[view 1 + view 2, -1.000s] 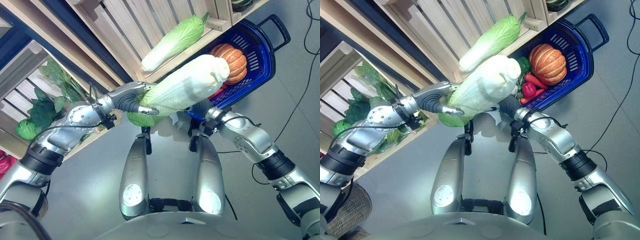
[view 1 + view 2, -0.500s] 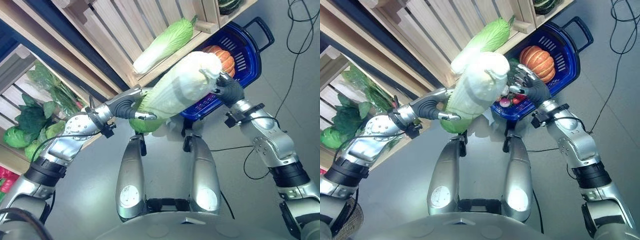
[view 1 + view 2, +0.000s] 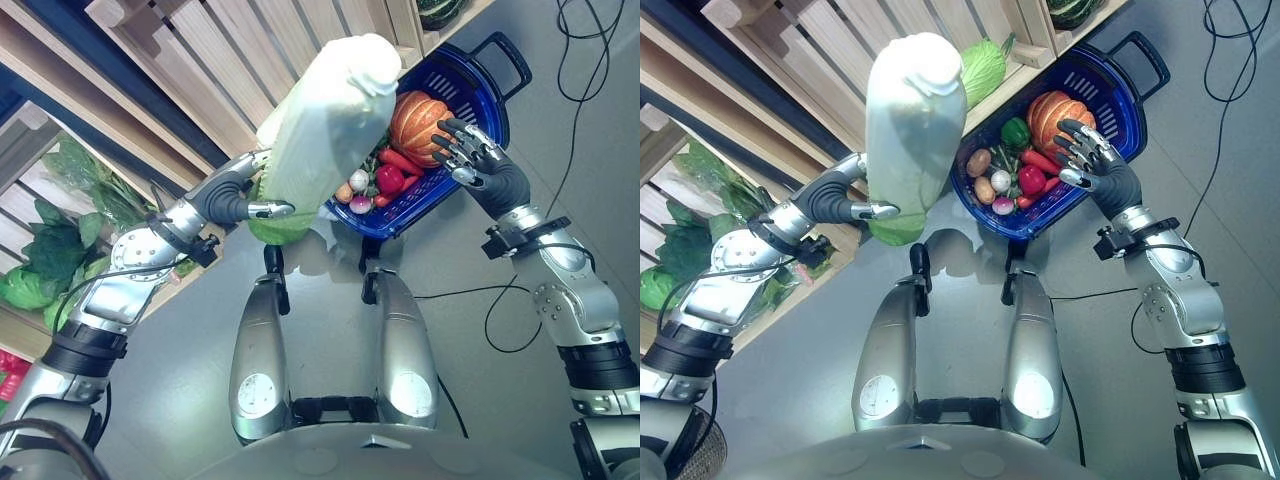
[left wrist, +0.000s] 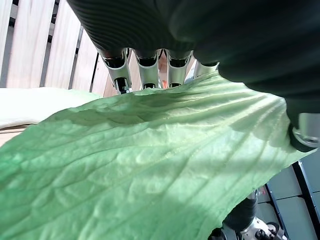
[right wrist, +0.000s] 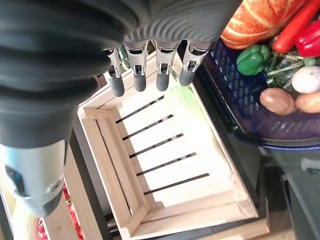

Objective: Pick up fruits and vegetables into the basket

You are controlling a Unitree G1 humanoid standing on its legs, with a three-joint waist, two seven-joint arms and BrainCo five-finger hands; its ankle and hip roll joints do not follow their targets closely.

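A big napa cabbage [image 3: 325,120] stands almost upright in the air, white end up. My left hand [image 3: 235,200] is curled round its green leafy base [image 4: 140,165], left of the blue basket [image 3: 462,84]. The basket sits on the floor against the wooden shelf. It holds an orange pumpkin [image 3: 418,115], a red pepper [image 3: 388,178], a green pepper [image 3: 1014,132] and small roots. My right hand [image 3: 482,168] hovers open over the basket's right side, its fingers [image 5: 160,75] straight and holding nothing.
A second napa cabbage [image 3: 986,64] lies on the slatted wooden shelf [image 3: 200,60] behind the held one. Leafy greens [image 3: 40,250] fill the lower shelf at the left. A wooden crate [image 5: 165,165] shows past my right hand.
My left hand has swung the cabbage from a slant to nearly upright. My right hand has come off its white end and moved right, over the basket.
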